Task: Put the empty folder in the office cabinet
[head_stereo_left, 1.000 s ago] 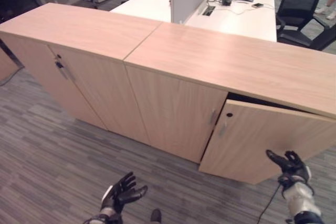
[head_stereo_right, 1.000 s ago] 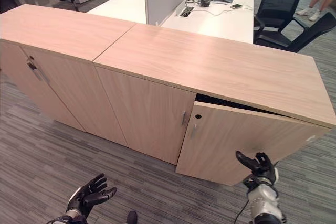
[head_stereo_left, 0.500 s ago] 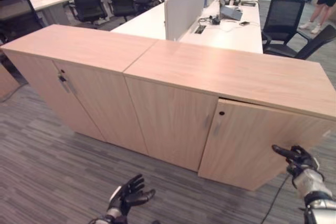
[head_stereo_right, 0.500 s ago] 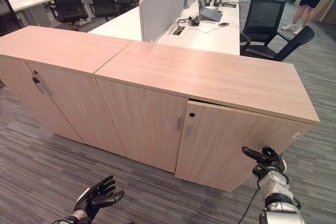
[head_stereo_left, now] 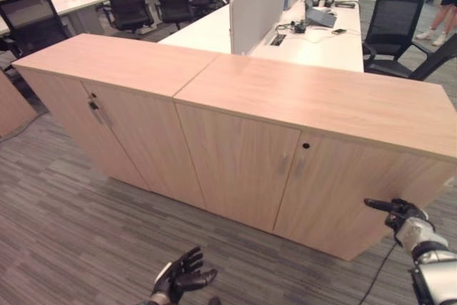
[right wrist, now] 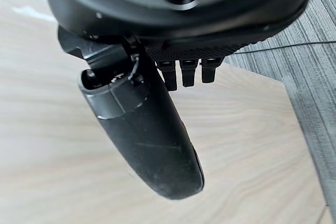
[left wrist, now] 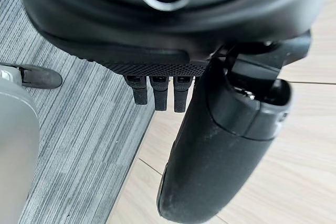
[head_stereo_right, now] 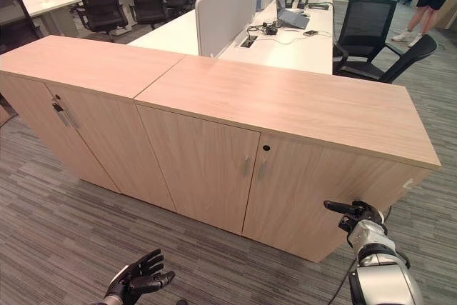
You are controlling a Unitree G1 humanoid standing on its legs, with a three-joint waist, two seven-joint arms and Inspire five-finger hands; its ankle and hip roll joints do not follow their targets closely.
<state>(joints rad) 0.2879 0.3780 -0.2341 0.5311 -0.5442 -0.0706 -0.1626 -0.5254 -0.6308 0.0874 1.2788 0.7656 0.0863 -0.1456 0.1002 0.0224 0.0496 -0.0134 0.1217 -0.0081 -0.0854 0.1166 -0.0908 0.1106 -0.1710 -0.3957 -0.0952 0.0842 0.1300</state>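
The low wooden office cabinet (head_stereo_left: 321, 98) stands in front of me with all its doors shut. Its rightmost door (head_stereo_left: 343, 198) lies flush with the front. My right hand (head_stereo_left: 401, 213) is open, its straight fingers reaching to the lower right part of that door; in the right wrist view the thumb (right wrist: 142, 129) stretches over the door's wood (right wrist: 47, 129). My left hand (head_stereo_left: 180, 278) hangs open and empty low over the carpet, and its thumb (left wrist: 220, 145) shows before the cabinet front in the left wrist view.
A second cabinet (head_stereo_left: 100, 62) joins it on the left. Behind are white desks (head_stereo_left: 314, 30) with a divider panel (head_stereo_left: 257, 1), a laptop and black office chairs (head_stereo_left: 389, 23). A person's legs (head_stereo_right: 418, 5) show at the far right. Grey carpet (head_stereo_left: 71, 226) covers the floor.
The rightmost door, ajar a second ago, has swung shut. My right hand followed it toward the cabinet. The camera has tilted upward.
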